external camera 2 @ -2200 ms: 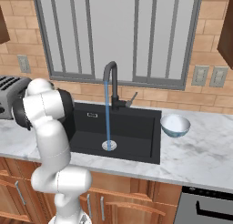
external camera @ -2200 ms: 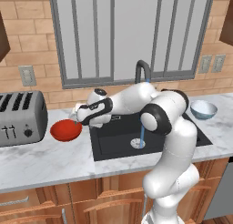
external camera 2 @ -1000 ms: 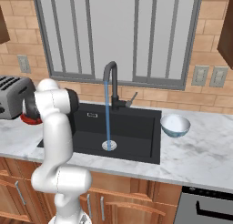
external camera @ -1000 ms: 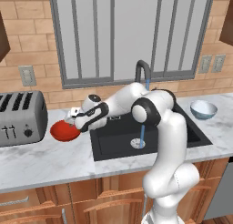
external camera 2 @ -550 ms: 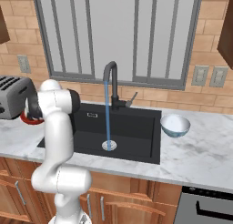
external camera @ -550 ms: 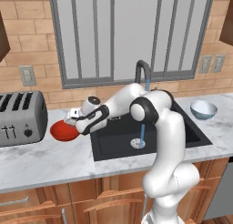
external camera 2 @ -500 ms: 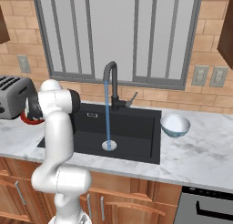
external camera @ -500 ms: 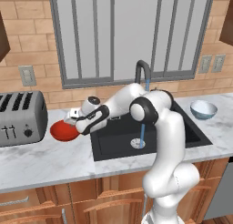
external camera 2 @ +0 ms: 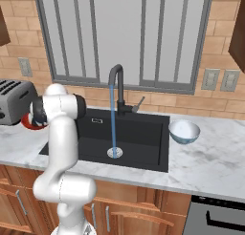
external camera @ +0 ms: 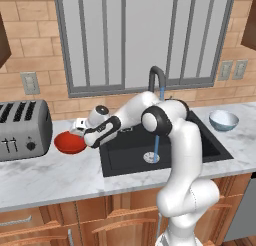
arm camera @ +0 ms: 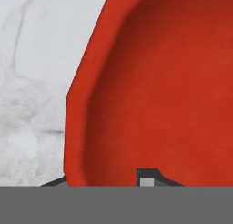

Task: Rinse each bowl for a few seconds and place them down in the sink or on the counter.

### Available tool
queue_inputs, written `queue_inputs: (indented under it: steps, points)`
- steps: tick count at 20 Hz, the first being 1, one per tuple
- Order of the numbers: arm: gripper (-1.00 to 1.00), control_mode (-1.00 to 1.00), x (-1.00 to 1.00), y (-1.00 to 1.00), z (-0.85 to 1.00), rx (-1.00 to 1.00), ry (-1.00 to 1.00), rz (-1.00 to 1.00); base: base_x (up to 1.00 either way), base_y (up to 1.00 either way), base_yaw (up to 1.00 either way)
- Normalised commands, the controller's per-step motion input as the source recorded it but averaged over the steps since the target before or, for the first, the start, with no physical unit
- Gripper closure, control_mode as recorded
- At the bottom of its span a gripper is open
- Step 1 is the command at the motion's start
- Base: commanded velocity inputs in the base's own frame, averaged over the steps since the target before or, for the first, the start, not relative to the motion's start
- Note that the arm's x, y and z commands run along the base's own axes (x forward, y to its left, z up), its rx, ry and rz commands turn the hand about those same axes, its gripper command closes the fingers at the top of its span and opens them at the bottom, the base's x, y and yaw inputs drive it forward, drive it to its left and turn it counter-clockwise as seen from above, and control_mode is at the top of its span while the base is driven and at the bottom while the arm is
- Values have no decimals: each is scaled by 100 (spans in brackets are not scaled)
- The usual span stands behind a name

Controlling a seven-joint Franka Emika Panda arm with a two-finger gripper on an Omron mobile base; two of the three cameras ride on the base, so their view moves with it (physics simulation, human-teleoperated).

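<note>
We see our hand at the red bowl's right rim on the tabletop, one fingertip inside, one outside; grip uncertain.

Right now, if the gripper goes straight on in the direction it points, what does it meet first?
The red bowl. The gripper has one fingertip inside the bowl and one outside, astride its rim, so going on would probably press onto the rim or the bowl's inner wall, with the counter beneath. Depth is unclear.

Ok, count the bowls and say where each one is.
2. The red bowl sits on the counter left of the sink, at the gripper; the pale bowl on the right.
</note>
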Motion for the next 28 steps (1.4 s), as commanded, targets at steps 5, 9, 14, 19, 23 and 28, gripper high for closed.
queue_inputs:
  steps: [5,9,14,19,23,28]
  points:
    - [100,-100,5,1,1,-3,-9,-3,0,0,0]
    - [100,-100,-6,0,45,-12,-25,-7,0,0,0]
    - [100,-100,-22,0,62,-14,-26,-10,0,0,0]
    - [100,-100,-33,0,46,-11,-18,-18,0,0,0]
    - [100,-100,-37,-2,27,-7,-12,-30,0,0,0]
    - [100,-100,-28,0,19,-1,-7,-37,0,0,0]
